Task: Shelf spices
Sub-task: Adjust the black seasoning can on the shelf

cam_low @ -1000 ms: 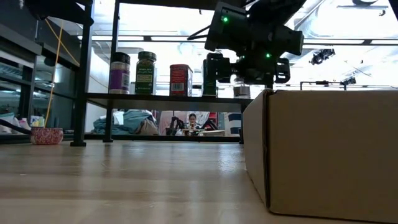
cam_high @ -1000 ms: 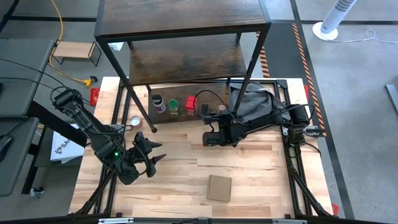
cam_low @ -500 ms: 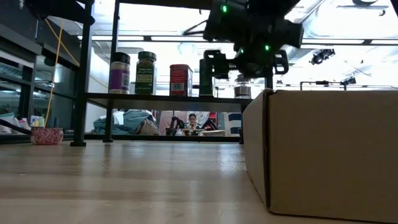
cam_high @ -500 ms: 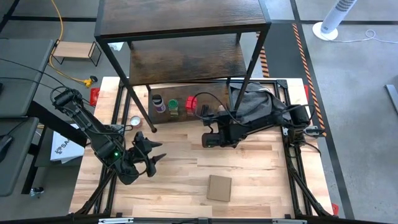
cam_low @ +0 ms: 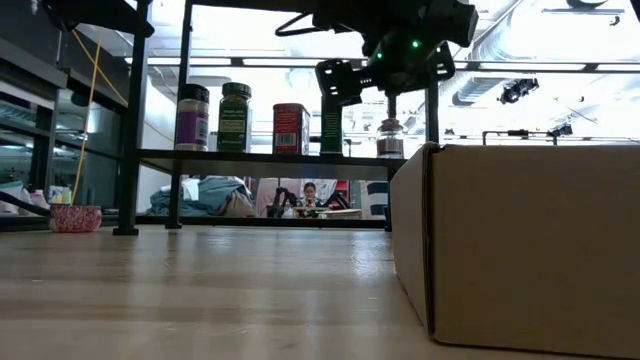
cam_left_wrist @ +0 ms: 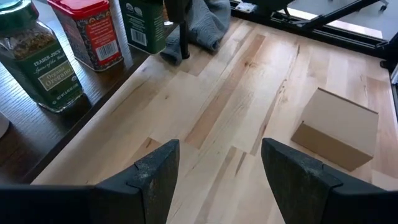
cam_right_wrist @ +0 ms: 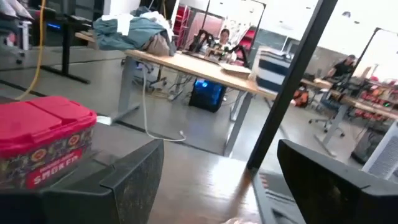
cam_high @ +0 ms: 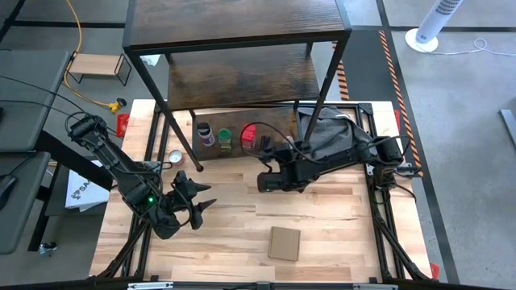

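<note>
High view: the three-tier dark wood shelf [cam_high: 242, 48] fills the upper middle of the frame, its bottom board just above the pale wood table [cam_high: 322, 225]. On that board, just left of centre, stand the black-lidded jar [cam_high: 205, 131], the green-lidded jar [cam_high: 224, 138] and the red tin [cam_high: 247, 135], close together in a row. The right gripper [cam_high: 264, 179] hovers at centre frame, just below the row, with its fingers spread open and nothing between them. The left gripper [cam_high: 203, 199] waits at lower left over the table, its fingers apart and empty. A cardboard box [cam_high: 285, 243] lies at lower centre, and a small pink bowl [cam_high: 175, 156] sits by the shelf's left leg. Low view shows a dark green tin [cam_low: 331, 127] and a small pale jar [cam_low: 389, 143] right of the red tin on the same board.
</note>
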{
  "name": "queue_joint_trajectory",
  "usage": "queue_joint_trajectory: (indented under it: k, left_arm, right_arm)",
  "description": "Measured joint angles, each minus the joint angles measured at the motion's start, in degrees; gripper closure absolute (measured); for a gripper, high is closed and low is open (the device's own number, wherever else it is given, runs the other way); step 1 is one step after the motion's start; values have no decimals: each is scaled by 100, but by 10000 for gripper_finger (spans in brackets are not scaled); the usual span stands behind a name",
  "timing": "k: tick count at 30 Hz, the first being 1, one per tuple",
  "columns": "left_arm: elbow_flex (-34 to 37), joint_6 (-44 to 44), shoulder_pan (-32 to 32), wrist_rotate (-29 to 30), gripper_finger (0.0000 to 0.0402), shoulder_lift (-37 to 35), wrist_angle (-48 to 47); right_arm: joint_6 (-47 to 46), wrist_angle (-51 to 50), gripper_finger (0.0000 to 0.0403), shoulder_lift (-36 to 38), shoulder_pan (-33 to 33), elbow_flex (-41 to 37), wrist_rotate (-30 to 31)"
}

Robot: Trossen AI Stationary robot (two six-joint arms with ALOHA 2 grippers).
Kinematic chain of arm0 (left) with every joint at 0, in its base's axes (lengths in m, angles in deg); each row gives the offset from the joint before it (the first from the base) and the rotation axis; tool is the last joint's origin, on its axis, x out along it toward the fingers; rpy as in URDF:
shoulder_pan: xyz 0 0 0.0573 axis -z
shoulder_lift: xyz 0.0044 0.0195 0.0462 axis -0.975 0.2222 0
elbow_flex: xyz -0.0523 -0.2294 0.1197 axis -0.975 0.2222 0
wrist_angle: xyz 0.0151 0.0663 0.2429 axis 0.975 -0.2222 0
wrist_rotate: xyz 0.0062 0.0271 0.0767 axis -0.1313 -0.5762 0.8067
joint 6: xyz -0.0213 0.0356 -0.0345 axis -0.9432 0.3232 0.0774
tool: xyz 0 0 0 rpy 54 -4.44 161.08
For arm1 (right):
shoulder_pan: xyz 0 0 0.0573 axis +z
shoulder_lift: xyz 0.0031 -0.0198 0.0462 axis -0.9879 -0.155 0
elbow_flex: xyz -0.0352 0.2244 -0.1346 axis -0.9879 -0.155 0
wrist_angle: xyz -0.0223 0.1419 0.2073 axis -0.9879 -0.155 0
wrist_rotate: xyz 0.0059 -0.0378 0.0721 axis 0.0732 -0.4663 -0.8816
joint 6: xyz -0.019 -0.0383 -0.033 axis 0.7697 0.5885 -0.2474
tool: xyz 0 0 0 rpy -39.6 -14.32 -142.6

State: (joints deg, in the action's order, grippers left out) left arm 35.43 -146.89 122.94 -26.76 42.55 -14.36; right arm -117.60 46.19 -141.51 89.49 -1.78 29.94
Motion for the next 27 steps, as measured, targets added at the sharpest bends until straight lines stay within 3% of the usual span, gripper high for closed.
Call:
queue_joint_trajectory:
  k: [10,14,18,21,23,26,27]
  left_arm:
    - [0,-39,1,-102,180,0,8]
    - [0,-306,12,-865,180,0,290]
    - [0,-312,154,-1472,180,0,956]
    - [0,-437,233,-1338,180,0,1311]
    - [0,-511,243,-1181,180,0,1501]
    - [0,-549,174,-1044,180,0,1624]
    - [0,-553,131,-1005,180,0,1646]
  right_arm:
    - [0,-1376,94,0,59,1043,103]
    - [-2,-2465,95,0,405,2020,-622]
    - [-201,-3326,118,8,891,2962,-1923]
    - [-1077,-3708,172,17,1192,3162,-3125]
    - [-1699,-3846,237,17,1340,3031,-3795]
    - [-2372,-3764,360,5,1412,2543,-4187]
    - [-2507,-3716,380,-2,1375,2367,-4269]
